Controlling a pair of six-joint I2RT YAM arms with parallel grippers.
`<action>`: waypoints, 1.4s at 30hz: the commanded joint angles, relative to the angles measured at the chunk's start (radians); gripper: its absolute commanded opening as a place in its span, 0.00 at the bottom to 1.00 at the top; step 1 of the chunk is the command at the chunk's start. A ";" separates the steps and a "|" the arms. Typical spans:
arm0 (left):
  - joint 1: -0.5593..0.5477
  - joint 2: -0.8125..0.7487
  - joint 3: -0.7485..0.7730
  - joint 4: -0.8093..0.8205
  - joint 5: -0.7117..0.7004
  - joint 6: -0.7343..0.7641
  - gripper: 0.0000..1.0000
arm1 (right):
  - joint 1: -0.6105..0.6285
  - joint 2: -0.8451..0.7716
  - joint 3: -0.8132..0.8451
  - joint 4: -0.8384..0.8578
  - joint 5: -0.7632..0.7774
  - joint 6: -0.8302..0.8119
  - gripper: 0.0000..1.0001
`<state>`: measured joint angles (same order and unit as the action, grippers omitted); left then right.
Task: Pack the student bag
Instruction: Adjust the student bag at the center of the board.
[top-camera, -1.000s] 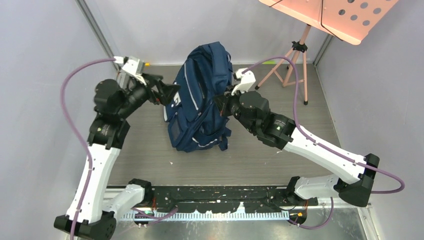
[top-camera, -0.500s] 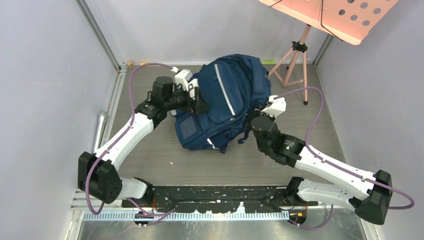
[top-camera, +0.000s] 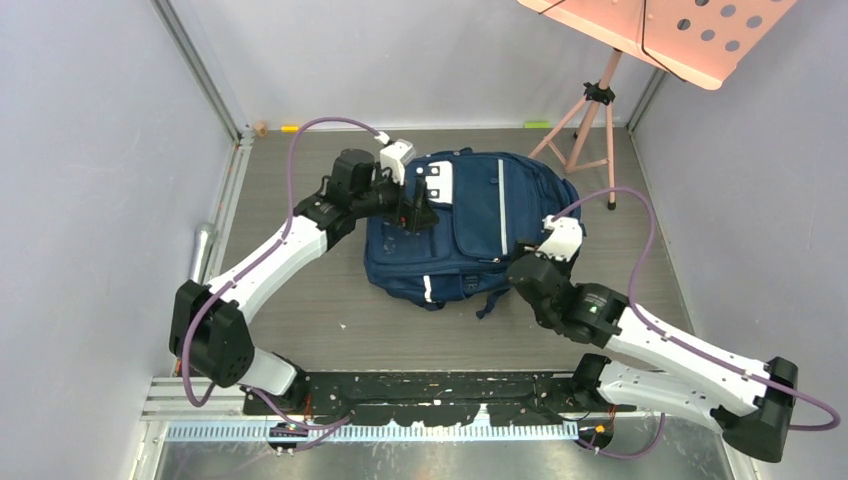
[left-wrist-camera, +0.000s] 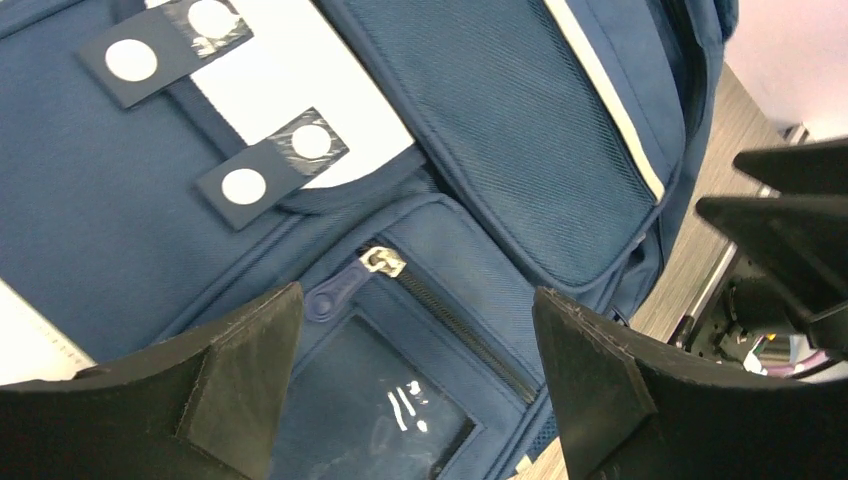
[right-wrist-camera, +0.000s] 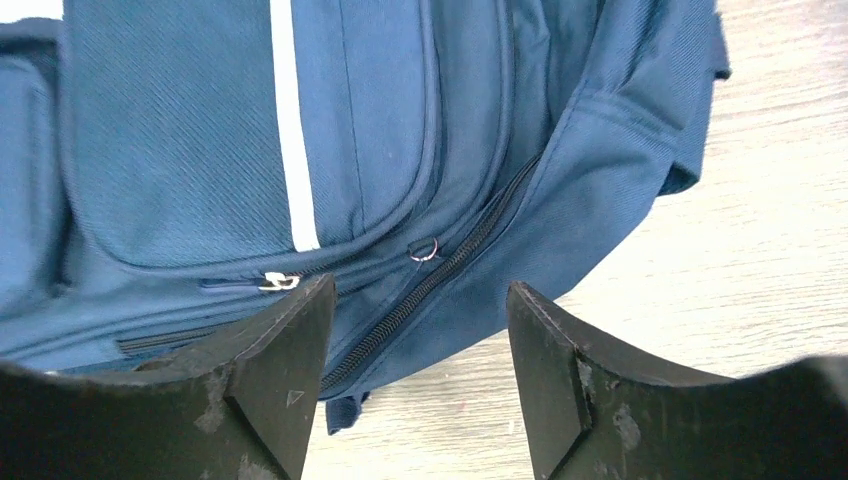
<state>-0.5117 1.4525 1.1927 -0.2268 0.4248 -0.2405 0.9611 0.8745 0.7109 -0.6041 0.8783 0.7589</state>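
The student bag (top-camera: 470, 225) lay flat on the grey wood-grain table (top-camera: 300, 290), front pockets facing up, in the middle of the counter and nearer its far edge than its near one. A loose strap (top-camera: 490, 303) trailed from its near side toward the near edge. The left gripper (top-camera: 415, 213) hung over the bag's left part, beside a white patch (top-camera: 441, 181), with its jaws spread wide and nothing between them. From the left wrist, the gap between the fingers showed a silver zip pull (left-wrist-camera: 381, 261) at the end of a dark zip, a clear window pocket (left-wrist-camera: 370, 400) below it, and navy tabs with white round dots (left-wrist-camera: 270, 165) lying across the white patch. The right gripper (top-camera: 522, 262) sat at the bag's right side, toward the near right corner, also open and holding nothing. The right wrist view looked between its parted fingers onto a long dark zip (right-wrist-camera: 440, 275) running along the bag's side, a small metal ring (right-wrist-camera: 424, 249) just above it, a second silver pull (right-wrist-camera: 277, 281) to the left, and a pale stripe (right-wrist-camera: 290, 130) down a front pocket. Whether either gripper touched the fabric could not be told. A pink music stand (top-camera: 660, 30) stood on its tripod (top-camera: 585, 130) at the far right corner, one leg right by the bag's far edge.
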 joint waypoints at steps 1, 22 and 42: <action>-0.067 -0.090 0.014 0.034 -0.040 0.120 0.88 | 0.005 -0.070 0.115 -0.108 0.019 0.010 0.70; -0.195 -0.156 -0.195 0.162 -0.289 0.008 0.89 | 0.107 0.185 0.156 0.031 -0.001 0.078 0.84; -0.195 -0.215 -0.374 0.279 -0.280 -0.070 0.90 | 0.116 0.356 0.204 0.117 0.208 0.138 0.92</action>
<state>-0.7101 1.2636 0.8509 0.0105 0.1509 -0.2832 1.0779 1.2057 0.8627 -0.5606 0.9874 0.8642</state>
